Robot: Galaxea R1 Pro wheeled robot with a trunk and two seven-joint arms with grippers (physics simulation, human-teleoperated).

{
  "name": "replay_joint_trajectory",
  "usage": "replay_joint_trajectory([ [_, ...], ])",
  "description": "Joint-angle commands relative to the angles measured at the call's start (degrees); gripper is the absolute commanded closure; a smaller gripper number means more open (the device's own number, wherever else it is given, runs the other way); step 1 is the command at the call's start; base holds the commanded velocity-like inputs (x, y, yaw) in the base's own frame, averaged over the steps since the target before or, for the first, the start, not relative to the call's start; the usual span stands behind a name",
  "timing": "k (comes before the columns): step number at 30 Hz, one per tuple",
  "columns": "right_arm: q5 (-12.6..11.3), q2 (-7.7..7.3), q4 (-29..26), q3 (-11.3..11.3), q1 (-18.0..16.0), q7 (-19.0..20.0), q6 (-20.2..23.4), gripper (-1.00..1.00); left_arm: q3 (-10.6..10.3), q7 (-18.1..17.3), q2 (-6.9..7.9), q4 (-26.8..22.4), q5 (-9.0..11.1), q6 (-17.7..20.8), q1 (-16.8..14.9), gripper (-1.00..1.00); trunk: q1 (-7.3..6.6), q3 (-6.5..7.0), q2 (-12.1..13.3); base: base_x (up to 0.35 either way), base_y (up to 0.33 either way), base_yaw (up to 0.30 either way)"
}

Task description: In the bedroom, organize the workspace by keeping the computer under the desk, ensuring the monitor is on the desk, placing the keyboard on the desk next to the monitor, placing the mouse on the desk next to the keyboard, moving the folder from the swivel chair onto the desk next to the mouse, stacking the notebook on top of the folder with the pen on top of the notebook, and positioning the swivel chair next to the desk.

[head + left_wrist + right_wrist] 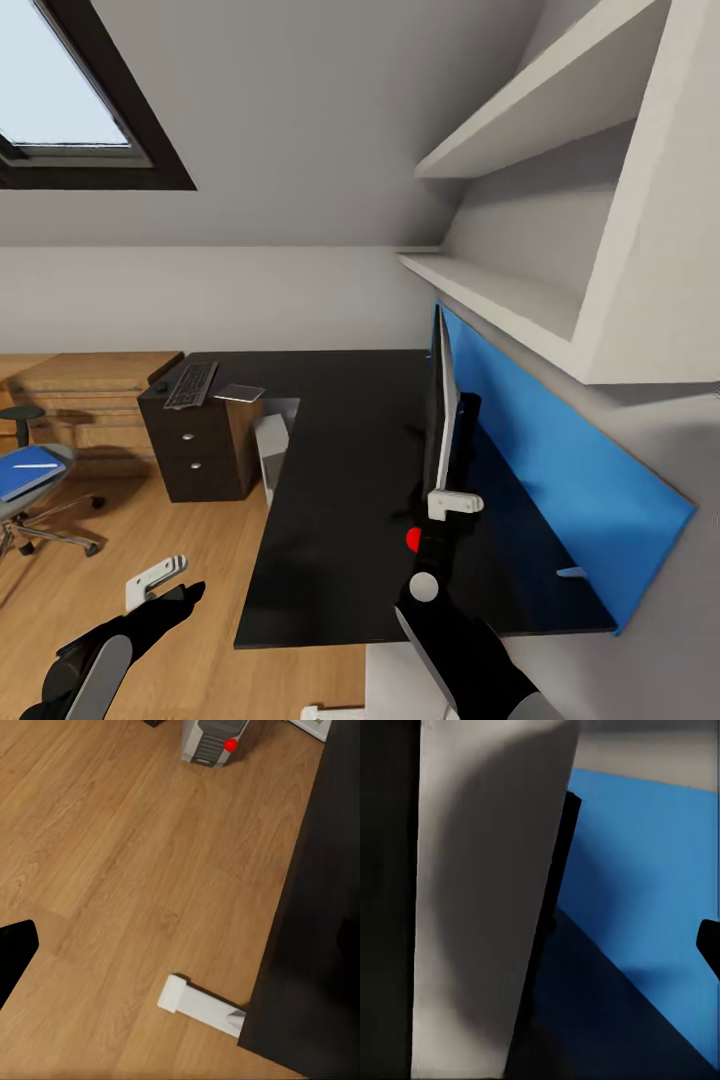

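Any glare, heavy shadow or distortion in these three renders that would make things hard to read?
Head view: wide-angle stretch bends the shelves and blue wall panel; the skylight is washed out pale; the glossy desk reads nearly flat black. Left wrist view: even light, soft shadow beside the desk's white foot. Right wrist view: very close, a broad dark shadow across the monitor, edges soft.

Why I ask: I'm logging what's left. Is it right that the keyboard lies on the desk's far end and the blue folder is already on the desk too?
Not quite. The keyboard does lie on the desk's far end, but the head view shows the folder on the swivel chair, not on the desk.
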Motion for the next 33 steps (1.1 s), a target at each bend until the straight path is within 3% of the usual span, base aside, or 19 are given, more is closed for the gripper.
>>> replay_joint_trajectory([
  [1, 0.02, 0.0, 0.06, 0.04, -0.06, -0.25, -0.24, -1.0, -0.01, 0.51, 0.01, -0.08, 0.61, 0.17, -0.04, -1.0, 0.0, -0.08, -0.05, -0.126, -0.162, 0.0],
  [33, 0.02, 0.0, 0.24, 0.2, 0.11, -0.12, -0.25, -1.0, -0.01, 0.54, 0.01, -0.08, 0.61, 0.22, -0.04, -1.0, 0.0, -0.08, -0.05, -0.025, -0.096, 0.0],
])
